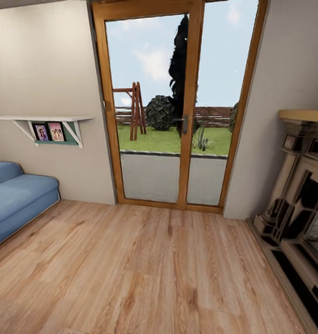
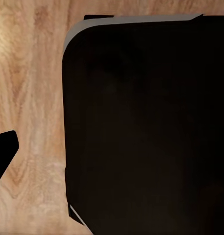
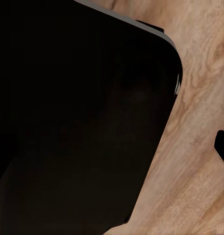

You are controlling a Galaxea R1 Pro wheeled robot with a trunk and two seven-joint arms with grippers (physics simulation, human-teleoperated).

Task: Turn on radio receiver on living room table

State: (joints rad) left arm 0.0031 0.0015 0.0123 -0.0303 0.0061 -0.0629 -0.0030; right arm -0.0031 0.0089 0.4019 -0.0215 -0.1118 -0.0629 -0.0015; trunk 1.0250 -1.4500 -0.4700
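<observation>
1. From the head view, the living room (image 1: 145, 273) is seen as an open stretch of light wood plank floor (image 1: 145, 278) running from the centre down to 6 o'clock.
2. A glazed door (image 1: 177, 106) in a warm wooden frame is set at 12 o'clock (grass, a fence, a dark tree and a wooden swing frame are seen through the glass).
3. A pale-blue sofa (image 1: 15, 195) is placed at 9 o'clock, against the beige wall (image 1: 47, 69).
4. A white wall shelf (image 1: 43, 121) is fixed above the sofa at about 10 o'clock, and two small framed pictures (image 1: 48, 132) are propped just beneath it.
5. A dark-and-cream fireplace surround (image 1: 298, 199) is seen along the edge at 3 to 4 o'clock.
6. The table and the radio cannot be placed from these pictures.
7. In the left wrist view, a large black rounded body (image 2: 146, 127) is spread from the centre out to 3 o'clock, with wood floor (image 2: 28, 88) around 9 o'clock and a small black tip (image 2: 4, 152) at 8 o'clock.
8. In the right wrist view, a like black body (image 3: 77, 117) is spread from the centre to 9 o'clock, with floor (image 3: 200, 98) at 3 o'clock.
9. The fingers of both grippers are apart.
</observation>
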